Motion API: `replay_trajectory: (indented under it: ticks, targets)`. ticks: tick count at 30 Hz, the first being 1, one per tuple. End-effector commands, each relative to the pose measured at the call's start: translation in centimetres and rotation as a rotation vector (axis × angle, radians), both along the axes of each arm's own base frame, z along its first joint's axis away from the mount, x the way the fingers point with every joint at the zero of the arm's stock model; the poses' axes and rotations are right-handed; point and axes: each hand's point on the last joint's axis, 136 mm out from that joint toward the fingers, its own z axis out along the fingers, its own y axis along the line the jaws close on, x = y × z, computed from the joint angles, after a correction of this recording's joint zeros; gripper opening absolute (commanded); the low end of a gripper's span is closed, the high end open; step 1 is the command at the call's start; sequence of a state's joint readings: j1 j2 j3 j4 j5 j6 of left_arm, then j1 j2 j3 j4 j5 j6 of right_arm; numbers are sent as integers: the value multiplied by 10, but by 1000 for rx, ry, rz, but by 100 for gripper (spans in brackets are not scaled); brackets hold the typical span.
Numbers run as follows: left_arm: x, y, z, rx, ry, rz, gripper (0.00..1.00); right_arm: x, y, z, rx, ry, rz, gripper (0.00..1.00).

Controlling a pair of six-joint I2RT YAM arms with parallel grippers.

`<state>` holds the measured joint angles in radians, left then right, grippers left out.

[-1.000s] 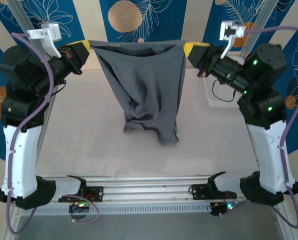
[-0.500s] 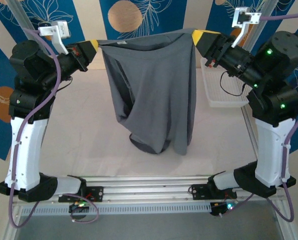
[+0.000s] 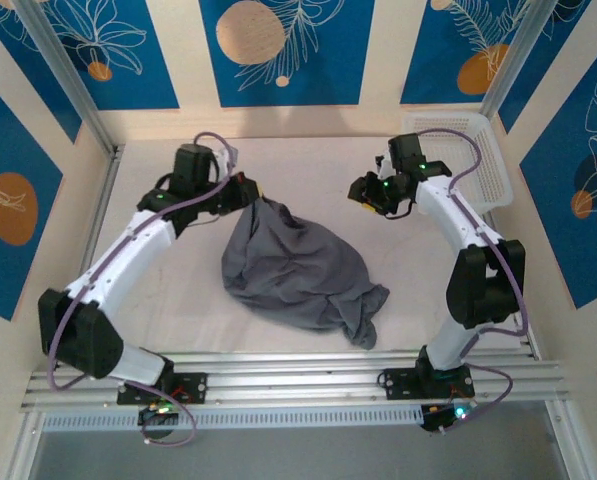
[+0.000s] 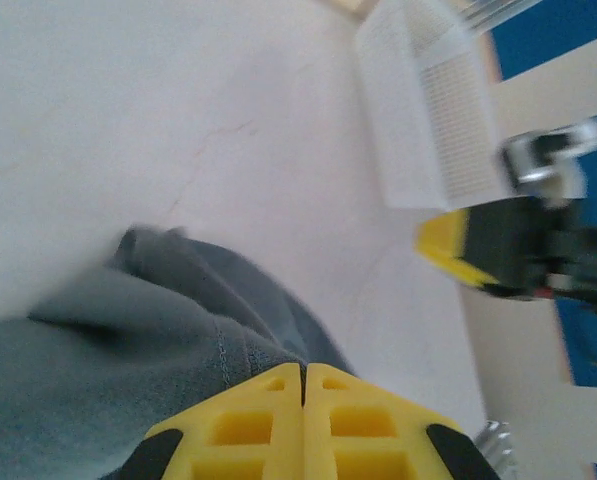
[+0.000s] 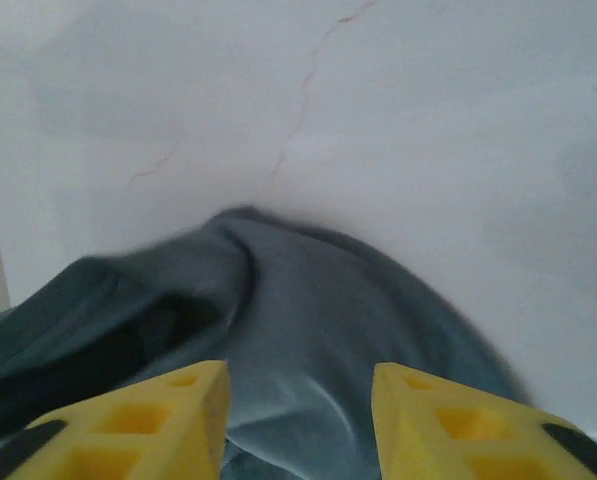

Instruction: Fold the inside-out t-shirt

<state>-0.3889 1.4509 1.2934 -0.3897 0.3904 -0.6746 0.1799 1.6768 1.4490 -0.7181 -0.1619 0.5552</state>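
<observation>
Item: inside-out t-shirt (image 3: pixel 298 270), dark grey, crumpled heap mid-tabletop (image 3: pixel 188 310). Soft, light, limp; probably best gripped at hem or shoulder seams. Left gripper (image 4: pixel 303 368) clamped on its far edge; right gripper (image 5: pixel 300 385) jaws apart, empty, near.

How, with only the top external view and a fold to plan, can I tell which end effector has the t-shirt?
Observer: The left wrist view shows the left end effector with its fingers pressed together on the t-shirt.
Operator: And the right one?
Observer: The right end effector has its fingers apart, nothing between them; the cloth lies below.
Operator: Which part does the left one pinch?
Observer: An edge with a stitched seam.
</observation>
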Motion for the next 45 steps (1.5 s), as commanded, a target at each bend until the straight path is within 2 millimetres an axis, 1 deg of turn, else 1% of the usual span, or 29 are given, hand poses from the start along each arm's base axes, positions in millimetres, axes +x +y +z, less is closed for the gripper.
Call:
replay_trajectory:
  ticks: [1, 2, 3, 4, 5, 7, 9, 11, 13, 15, 17, 19, 20, 21, 22, 23, 26, 28, 29, 31, 32, 33, 35, 37, 39, 40, 41, 42, 45]
  targets:
    - [18, 20, 6, 106, -76, 113, 0, -15, 12, 70, 13, -198, 55, 49]
    - [21, 24, 2, 139, -72, 127, 0, -24, 24, 78, 27, -236, 84, 49]
    - [22, 26, 2, 156, -70, 131, 0, -36, 43, 85, 40, -283, 125, 49]
    - [22, 26, 5, 156, -72, 134, 0, -50, 66, 86, 46, -332, 171, 50]
    - [23, 26, 7, 150, -75, 136, 0, -61, 86, 85, 52, -371, 206, 51]
    - [24, 26, 15, 136, -83, 145, 0, -86, 128, 75, 81, -426, 252, 63]
    - [23, 28, 20, 135, -83, 156, 0, -94, 151, 60, 87, -436, 227, 72]
    - [22, 30, 23, 138, -84, 164, 0, -97, 170, 44, 72, -427, 215, 75]
    - [21, 31, 28, 129, -85, 176, 0, -98, 192, 23, -12, -456, 253, 77]
    - [20, 30, 32, 109, -83, 177, 0, -90, 202, -1, -182, -493, 254, 90]
    - [18, 27, 36, 87, -78, 170, 0, -80, 216, -15, -258, -497, 282, 93]
    - [17, 27, 40, 76, -79, 172, 0, -72, 232, -27, -257, -459, 295, 94]
    - [16, 28, 41, 79, -81, 176, 0, -68, 234, -33, -266, -443, 277, 93]
    - [16, 30, 41, 88, -86, 182, 0, -63, 235, -39, -277, -429, 255, 89]
    - [15, 32, 41, 102, -89, 188, 0, -60, 235, -43, -281, -417, 239, 80]
    - [15, 35, 41, 114, -90, 195, 0, -58, 235, -47, -282, -403, 237, 63]
    - [15, 45, 37, 143, -85, 210, 0, -61, 232, -51, -269, -353, 271, 1]
    - [18, 53, 33, 159, -88, 216, 0, -74, 233, -41, -197, -345, 352, 0]
    - [21, 58, 30, 174, -89, 223, 0, -84, 237, -30, -115, -362, 416, 0]
    - [30, 68, 15, 223, -83, 232, 0, -111, 243, 3, 124, -403, 558, 0]
    - [34, 72, 6, 240, -69, 225, 2, -124, 242, 20, 240, -414, 618, 0]
    - [38, 72, -5, 251, -56, 194, 6, -135, 236, 38, 349, -414, 659, 0]
    - [40, 73, -21, 264, -24, 149, 18, -144, 220, 61, 484, -412, 694, 0]
    - [36, 69, -25, 255, -29, 100, 37, -143, 203, 72, 533, -409, 692, 0]
    - [25, 66, -19, 239, -64, 65, 56, -139, 193, 77, 546, -415, 691, 0]
    - [17, 64, -17, 228, -84, 40, 63, -135, 189, 79, 547, -415, 685, 0]
    - [7, 64, -16, 220, -93, 20, 67, -133, 186, 79, 547, -409, 680, 0]
    - [-8, 62, -17, 208, -101, -13, 73, -131, 185, 79, 553, -403, 684, 0]
    - [-52, 49, -29, 112, -124, -138, 77, -131, 184, 80, 570, -394, 707, 0]
